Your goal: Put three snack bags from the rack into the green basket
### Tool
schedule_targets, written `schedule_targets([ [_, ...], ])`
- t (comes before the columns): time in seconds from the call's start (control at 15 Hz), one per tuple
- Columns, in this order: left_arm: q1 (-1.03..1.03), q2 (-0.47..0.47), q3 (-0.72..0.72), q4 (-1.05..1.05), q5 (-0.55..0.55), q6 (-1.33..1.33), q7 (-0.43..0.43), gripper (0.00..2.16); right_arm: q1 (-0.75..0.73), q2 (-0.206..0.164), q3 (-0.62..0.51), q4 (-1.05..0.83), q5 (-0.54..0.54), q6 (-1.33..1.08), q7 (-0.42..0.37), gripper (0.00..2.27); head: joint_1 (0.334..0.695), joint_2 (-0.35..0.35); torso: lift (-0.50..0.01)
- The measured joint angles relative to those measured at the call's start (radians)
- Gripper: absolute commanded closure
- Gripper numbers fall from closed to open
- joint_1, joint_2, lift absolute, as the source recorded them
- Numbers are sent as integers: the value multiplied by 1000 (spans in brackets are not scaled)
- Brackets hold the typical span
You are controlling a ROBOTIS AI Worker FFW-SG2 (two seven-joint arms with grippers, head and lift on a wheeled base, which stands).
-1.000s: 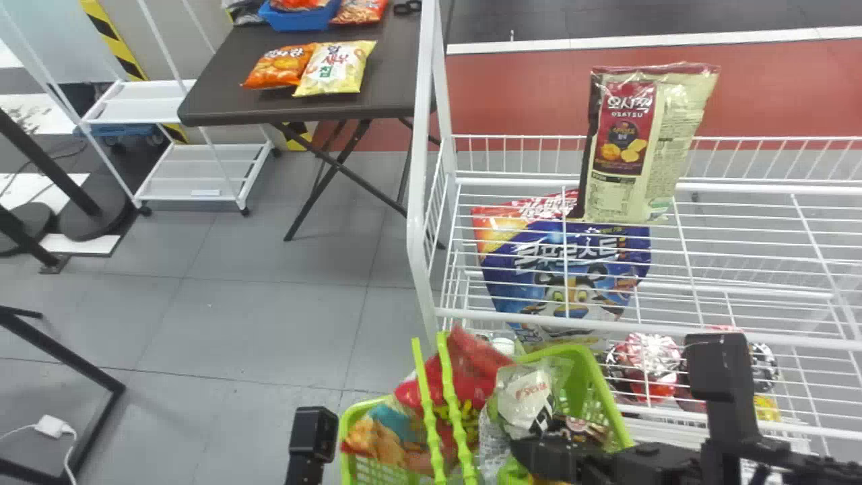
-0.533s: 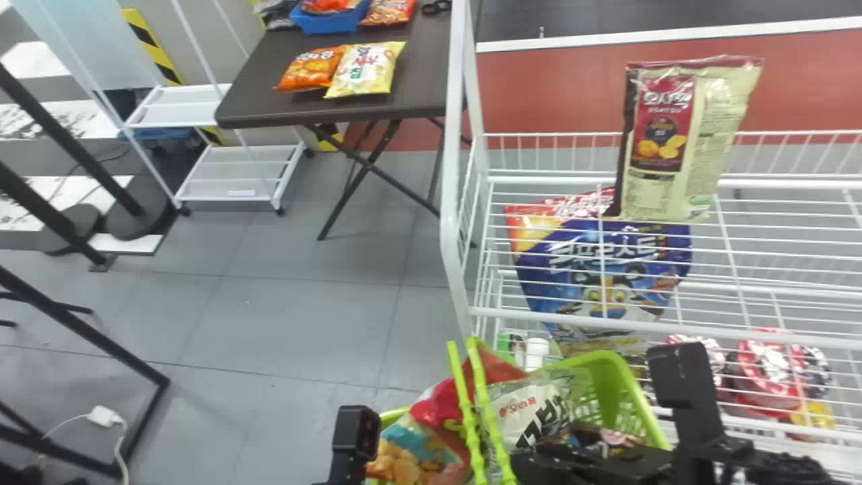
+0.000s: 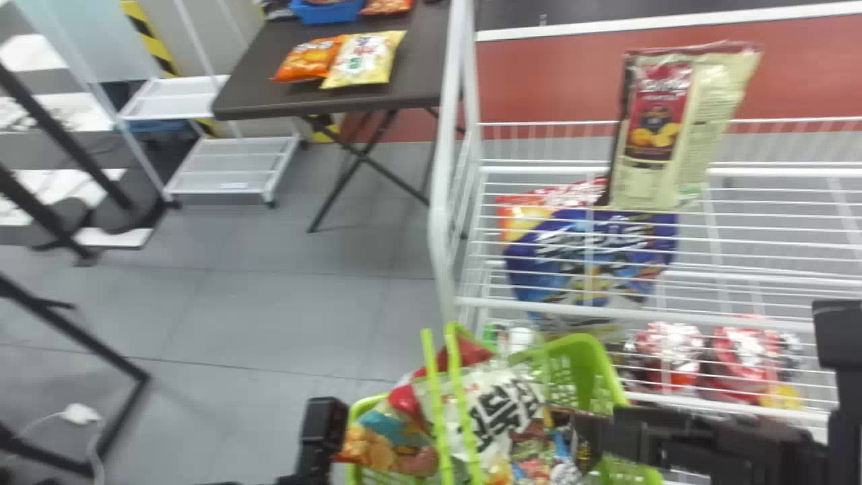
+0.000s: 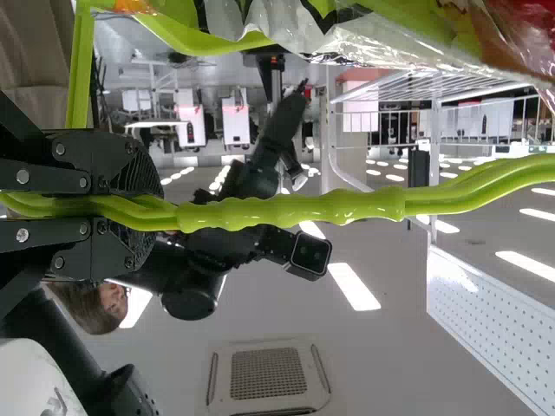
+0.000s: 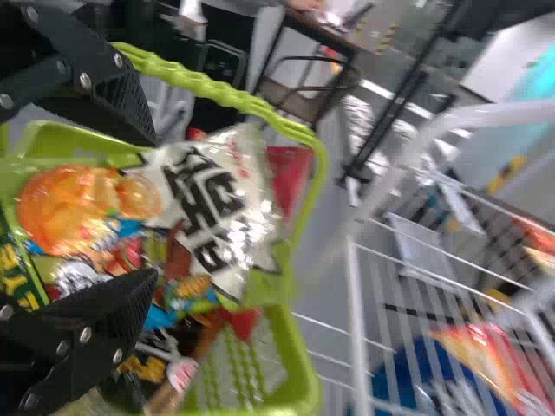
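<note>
The white wire rack (image 3: pixel 440 229) carries several snack bags (image 3: pixel 646 182).

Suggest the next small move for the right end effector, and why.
Probably lift the right end effector clear of the green basket: its fingers stand apart, the white bag lies in the basket, and a beige bag stands on the rack.

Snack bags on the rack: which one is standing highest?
The cream bag with a red panel; the blue bag and the orange-red one sit lower, seen through the rack's wires.
</note>
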Motion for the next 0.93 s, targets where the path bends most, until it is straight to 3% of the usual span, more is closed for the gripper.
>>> schedule_targets([
  [0.07, 0, 0, 0, 1, 0, 0, 0, 2148, 7, 6, -27, 10, 27, -91, -12, 36, 695, -42, 0],
  [0.33, 2, 1, 0, 8, -2, -2, 0, 2148, 82, 18, 33, 177, 307, -812, -193, 39, 695, -205, 0],
  [0.47, 2, 1, 0, 11, -3, -3, 0, 2148, 97, 20, 57, 281, 383, -1017, -231, 39, 695, -248, 0],
  [0.93, 1, 4, 0, 16, -9, -3, 0, 2148, 174, 25, 54, 388, 394, -1284, -254, 49, 695, -285, 0],
])
